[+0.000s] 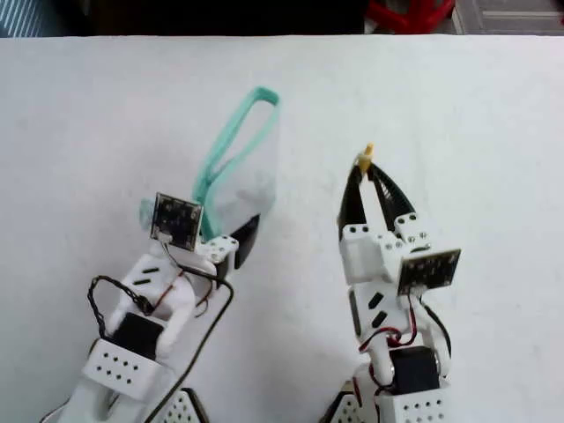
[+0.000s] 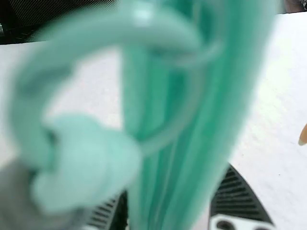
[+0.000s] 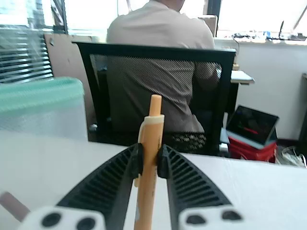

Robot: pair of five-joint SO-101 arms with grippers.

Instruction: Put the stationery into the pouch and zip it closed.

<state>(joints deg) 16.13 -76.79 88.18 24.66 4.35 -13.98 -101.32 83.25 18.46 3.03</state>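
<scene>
- White table (image 1: pixel 493 132): left gripper (image 1: pixel 236 242) clamps the pouch (image 1: pixel 251 167) upright at its near end.
- Right gripper (image 1: pixel 366 176), right of the pouch, pinches the pen (image 1: pixel 364 159).
- Align the pen with the pouch mouth before releasing.

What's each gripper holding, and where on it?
Right gripper: orange pen, clamped on its barrel near one end. Left gripper: teal-rimmed pouch, apparently by the end nearest the arm.

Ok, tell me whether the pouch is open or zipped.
Open: the pouch has its teal rim spread into a wide loop in the high view.
</scene>
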